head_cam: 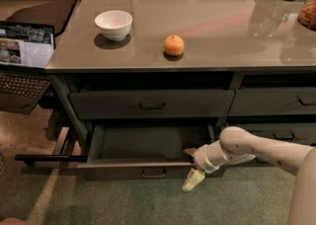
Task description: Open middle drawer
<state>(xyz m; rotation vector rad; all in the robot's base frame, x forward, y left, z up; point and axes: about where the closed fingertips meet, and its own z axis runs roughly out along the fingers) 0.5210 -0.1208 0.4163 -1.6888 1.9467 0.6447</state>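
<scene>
The middle drawer [123,169] is pulled well out, and its dark inside shows. Its small bar pull [154,173] is at the centre of the front. My gripper [192,168] is at the right end of the drawer front and straddles its top edge. One finger [189,151] reaches inside behind the front panel. The other finger [192,181] hangs outside in front of it. The fingers stand apart. The slimmer drawer above [148,103] is closed. A lower drawer is hidden under the open one.
A white bowl [113,23] and an orange [174,45] sit on the grey counter [222,21]. A laptop [24,56] stands at the left. Closed drawers [276,101] are at the right. A dark bar [49,158] lies near the floor by the drawer's left corner.
</scene>
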